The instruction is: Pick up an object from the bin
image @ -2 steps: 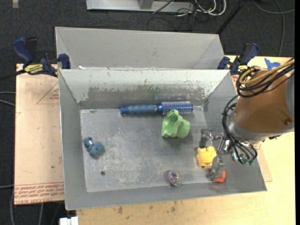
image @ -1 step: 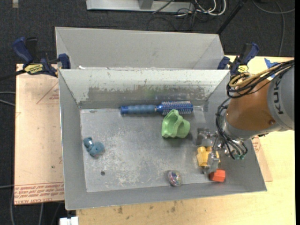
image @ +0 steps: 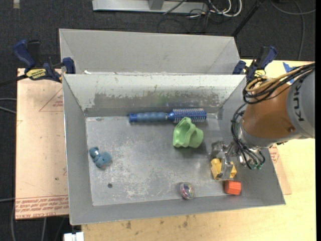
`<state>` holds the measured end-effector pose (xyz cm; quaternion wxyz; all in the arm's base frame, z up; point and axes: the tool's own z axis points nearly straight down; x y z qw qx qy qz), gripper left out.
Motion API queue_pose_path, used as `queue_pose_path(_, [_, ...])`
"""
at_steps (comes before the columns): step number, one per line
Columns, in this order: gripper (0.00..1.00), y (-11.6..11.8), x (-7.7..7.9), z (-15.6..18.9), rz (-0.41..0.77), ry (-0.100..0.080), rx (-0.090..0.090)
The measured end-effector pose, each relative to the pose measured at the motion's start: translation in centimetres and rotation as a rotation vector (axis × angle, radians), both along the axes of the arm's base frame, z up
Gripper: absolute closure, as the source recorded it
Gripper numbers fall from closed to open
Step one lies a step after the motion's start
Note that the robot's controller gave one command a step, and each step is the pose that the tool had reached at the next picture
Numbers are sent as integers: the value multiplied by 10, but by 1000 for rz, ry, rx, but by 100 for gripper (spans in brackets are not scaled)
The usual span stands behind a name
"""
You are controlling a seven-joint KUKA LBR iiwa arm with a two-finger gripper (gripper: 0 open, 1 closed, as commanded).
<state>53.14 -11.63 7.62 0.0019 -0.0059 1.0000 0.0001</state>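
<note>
In the camera view, the arm, with its orange-brown cover (image: 266, 117), comes in from 3 o'clock and hangs over the right end of the grey bin (image: 150, 154). The gripper (image: 224, 160) is low over the floor at about 4 o'clock of the bin. It sits right on a small yellow thing (image: 216, 169) (blocky, its exact shape hard to make out). Whether the gripper is open, closed, or clamped on that yellow piece, I cannot tell.

An orange block (image: 232, 188) lies just beside the yellow thing, at its 5 o'clock. A green, curved, soft-looking object (image: 187, 133) rests near the gripper at its 10 o'clock. Touching it at 12 o'clock, a blue hairbrush (image: 165, 117) lies along the back wall. A small multicoloured ball (image: 186, 190) sits at 6 o'clock by the front wall. A little blue figure (image: 101, 158) lies well apart, at 9 o'clock.
</note>
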Motion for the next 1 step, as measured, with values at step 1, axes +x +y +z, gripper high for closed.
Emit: queue_pose_path(1, [100, -27, 11, 138, 136, -8, -4])
